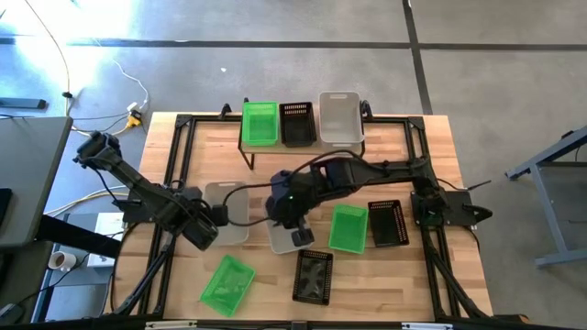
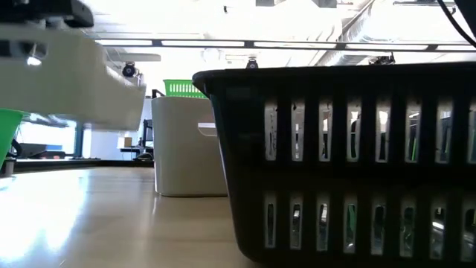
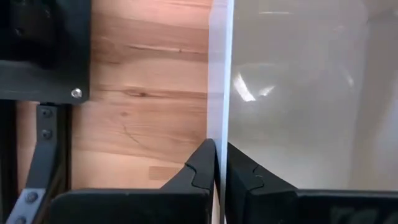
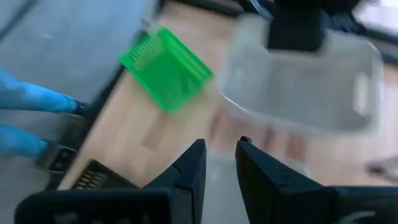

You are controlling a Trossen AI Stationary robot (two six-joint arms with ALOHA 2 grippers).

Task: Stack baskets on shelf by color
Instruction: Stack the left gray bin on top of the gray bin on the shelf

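Observation:
On the shelf [image 1: 303, 147] at the far edge stand a green basket [image 1: 260, 122], a black basket [image 1: 297, 124] and a pale grey basket [image 1: 340, 119]. My left gripper [image 3: 219, 155] is shut on another grey basket [image 1: 229, 206], which hangs above the table [image 2: 74, 74]. My right gripper [image 4: 221, 155] stands open, high over a third grey basket [image 1: 280, 240] that rests with its bottom on the table [image 2: 190, 145]. Lying loose on the table are two green baskets [image 1: 348, 227] [image 1: 227, 284] and two black baskets [image 1: 388, 223] [image 1: 313, 275]. My left gripper pinches the top edge of the grey basket's left side wall [image 3: 219, 124], with one finger inside the basket and one outside. The fingers come from above, pointing down. The basket is lifted clear of the table, slightly tilted.
A black frame [image 1: 179, 165] runs around the tabletop. The near black basket [image 2: 342, 164] stands close to the front edge. Bare wood lies between the shelf and the loose baskets. Something blue [image 4: 28, 99] shows beyond the table's left edge.

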